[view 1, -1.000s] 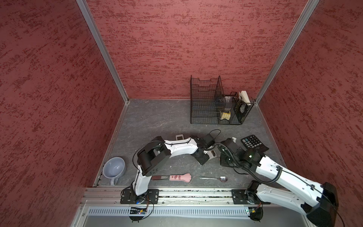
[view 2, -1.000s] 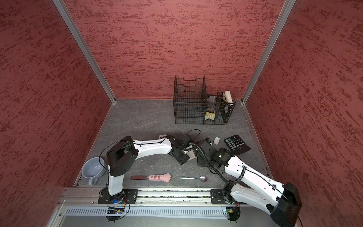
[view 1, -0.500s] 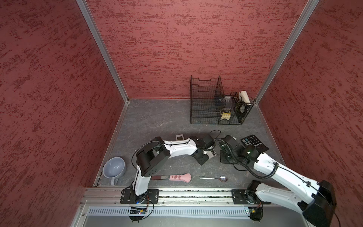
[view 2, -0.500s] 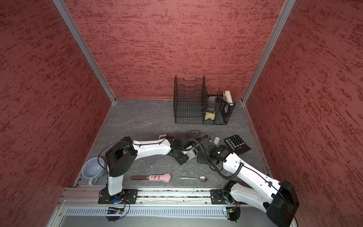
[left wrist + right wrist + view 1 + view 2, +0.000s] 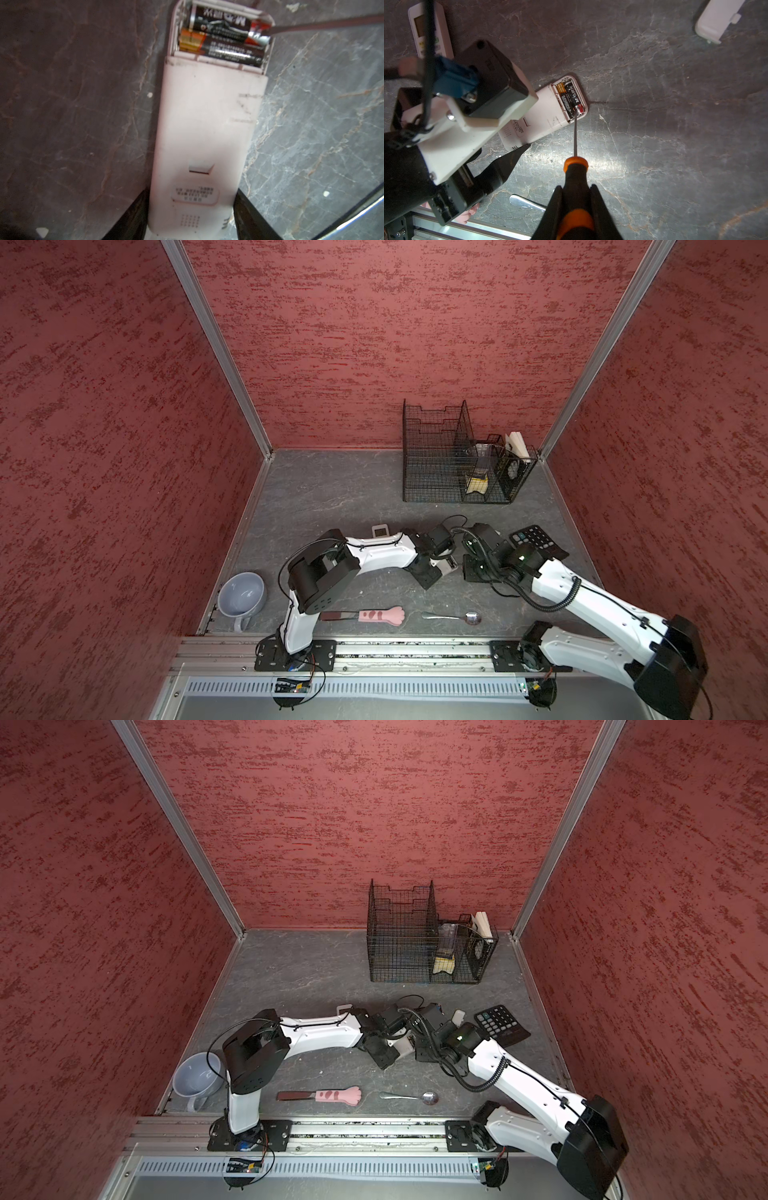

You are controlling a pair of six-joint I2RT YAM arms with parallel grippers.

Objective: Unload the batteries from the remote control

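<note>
Right gripper (image 5: 576, 187) clenches the screwdriver (image 5: 575, 164), tip at an M&G-branded battery (image 5: 574, 97) in the remote (image 5: 207, 124) the left gripper (image 5: 192, 194) clamps.

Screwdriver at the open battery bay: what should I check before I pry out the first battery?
1. Hold on the pale pink rectangular remote control by left gripper: ok, clamped on both long edges.
2. Bay open: ok; the white plastic cover lies apart on the grey stone-patterned table.
3. Both black cylindrical batteries seated side by side: ok.
4. The orange-and-black screwdriver clamped in right gripper: ok.
5. Tip under the outer battery's red end: cannot tell; it sits at that end.
</note>
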